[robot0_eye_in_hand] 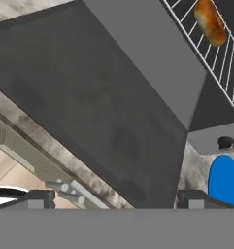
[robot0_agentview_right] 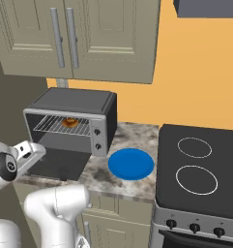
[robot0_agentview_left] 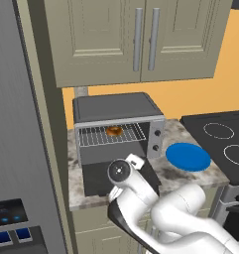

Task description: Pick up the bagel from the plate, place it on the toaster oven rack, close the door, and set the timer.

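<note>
The bagel (robot0_agentview_left: 113,131) (robot0_agentview_right: 69,122) (robot0_eye_in_hand: 210,22) lies on the toaster oven rack (robot0_agentview_left: 103,135) (robot0_agentview_right: 57,126) (robot0_eye_in_hand: 224,63) inside the toaster oven (robot0_agentview_left: 116,106) (robot0_agentview_right: 77,101). The door (robot0_agentview_left: 98,178) (robot0_agentview_right: 60,162) (robot0_eye_in_hand: 104,112) hangs open, folded down flat over the counter's front. My gripper (robot0_eye_in_hand: 116,200) hovers over the door's outer edge, open, with nothing between its fingers. To the oven's right on the counter lies the bare blue plate (robot0_agentview_left: 188,157) (robot0_agentview_right: 131,163) (robot0_eye_in_hand: 226,181).
Two knobs (robot0_agentview_left: 156,140) (robot0_agentview_right: 95,138) sit on the oven's right panel. A black stovetop (robot0_agentview_left: 222,141) (robot0_agentview_right: 200,169) adjoins the counter on the right. Wall cabinets (robot0_agentview_left: 141,39) hang above, and a grey fridge (robot0_agentview_left: 17,124) stands at the left.
</note>
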